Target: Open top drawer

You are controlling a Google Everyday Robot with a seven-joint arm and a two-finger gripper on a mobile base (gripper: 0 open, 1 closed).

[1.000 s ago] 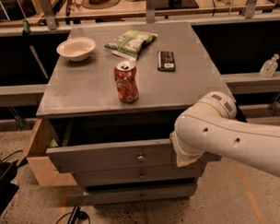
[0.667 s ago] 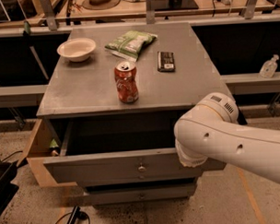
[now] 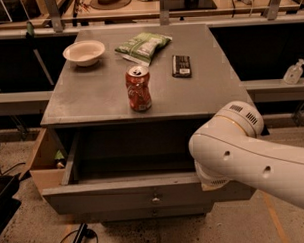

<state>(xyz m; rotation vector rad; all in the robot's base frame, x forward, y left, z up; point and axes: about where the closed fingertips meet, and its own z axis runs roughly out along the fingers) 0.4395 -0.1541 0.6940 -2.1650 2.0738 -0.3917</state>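
On bench: soda can front-ctr, bowl back L. Below, top drawer out; gripper at its front rim, R.

one high, near view angled down at the top drawer, gripper partly hidden behind arm

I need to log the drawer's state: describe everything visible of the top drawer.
The top drawer is grey and metal-looking, with a flat front and one small round knob at its centre. It stands pulled well out from under the grey tabletop, level, its deep interior open and dark; nothing can be made out inside. The robot's white arm covers the front's right end. The gripper is partly hidden behind that arm, but contact with the front's top rim can be seen.
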